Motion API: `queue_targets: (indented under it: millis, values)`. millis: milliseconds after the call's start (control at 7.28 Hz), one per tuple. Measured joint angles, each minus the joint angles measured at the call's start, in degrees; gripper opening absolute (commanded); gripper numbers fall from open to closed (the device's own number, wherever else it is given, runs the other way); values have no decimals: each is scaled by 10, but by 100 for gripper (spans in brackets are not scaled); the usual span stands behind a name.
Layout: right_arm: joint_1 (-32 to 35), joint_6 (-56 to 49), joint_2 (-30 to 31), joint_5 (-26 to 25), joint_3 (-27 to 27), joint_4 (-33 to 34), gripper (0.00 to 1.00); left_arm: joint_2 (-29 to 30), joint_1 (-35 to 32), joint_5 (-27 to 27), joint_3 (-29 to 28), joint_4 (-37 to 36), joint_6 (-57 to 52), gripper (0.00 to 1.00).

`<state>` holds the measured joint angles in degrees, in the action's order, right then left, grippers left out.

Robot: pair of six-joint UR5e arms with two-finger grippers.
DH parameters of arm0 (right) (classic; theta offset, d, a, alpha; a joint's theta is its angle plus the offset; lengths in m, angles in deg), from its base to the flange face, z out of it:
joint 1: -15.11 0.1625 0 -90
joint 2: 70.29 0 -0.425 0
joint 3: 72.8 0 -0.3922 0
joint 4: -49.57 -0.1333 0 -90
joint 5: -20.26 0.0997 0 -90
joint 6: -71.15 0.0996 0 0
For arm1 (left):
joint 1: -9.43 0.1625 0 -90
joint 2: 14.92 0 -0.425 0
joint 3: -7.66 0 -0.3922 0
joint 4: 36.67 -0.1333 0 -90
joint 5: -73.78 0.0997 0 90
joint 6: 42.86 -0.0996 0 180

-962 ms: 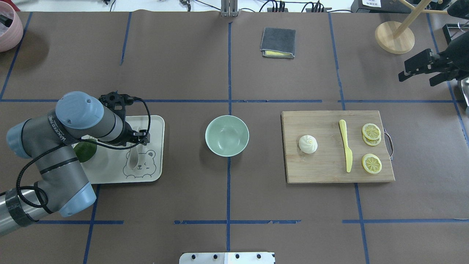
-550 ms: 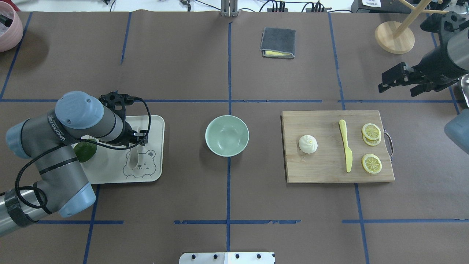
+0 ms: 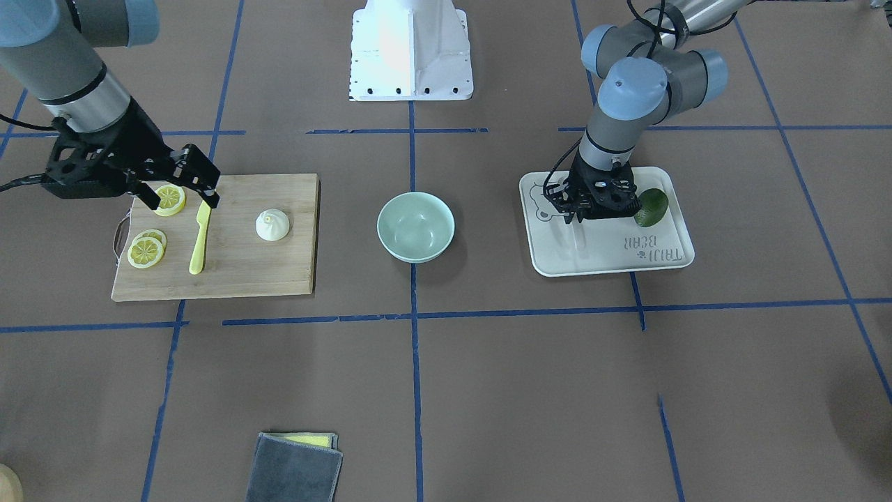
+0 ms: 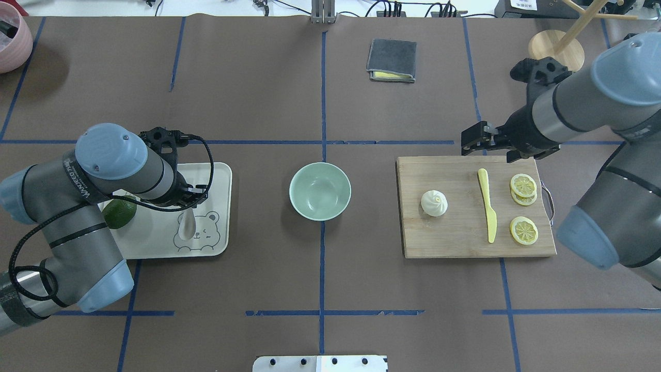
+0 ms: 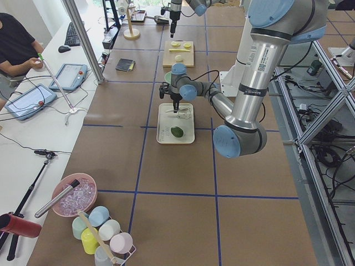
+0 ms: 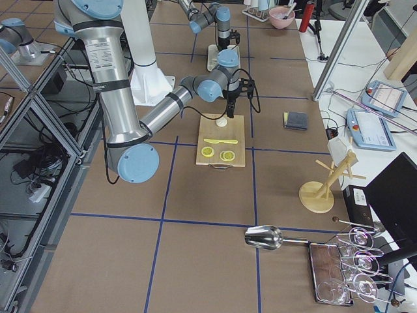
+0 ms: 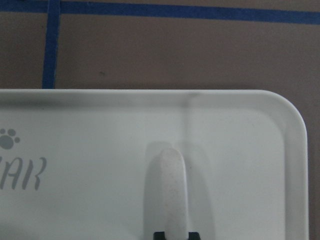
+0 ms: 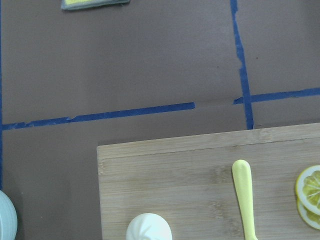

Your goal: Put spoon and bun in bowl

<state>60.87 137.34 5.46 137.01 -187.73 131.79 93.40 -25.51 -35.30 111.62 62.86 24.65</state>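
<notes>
Brown table (image 4: 258, 268), left gripper (image 4: 192, 203) clamping spoon (image 4: 187, 227)

Opposed overhead and front views, both steeply down on bowl (image 4: 319, 191)

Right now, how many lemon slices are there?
3. All on the cutting board, right of the yellow knife: the top slice overlaps a second slice by the handle; a third slice lies alone nearer the robot. Another could hide beneath the overlap.
</notes>
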Motion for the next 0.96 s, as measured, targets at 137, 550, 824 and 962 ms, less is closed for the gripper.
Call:
queue_targets:
  millis: [137,550,824,962]
  values:
    - [-33,19,-6,-33,2,-1,100,3,-2,-1,19,-23,-1,0]
    - [-93,35,-11,-81,24,-11,100,42,-40,-25,39,-38,17,0]
    - [-116,36,-12,-103,62,-32,100,92,-52,-50,37,-34,85,0]
    - [-123,35,-17,-111,80,-40,99,110,-52,-52,34,-33,107,0]
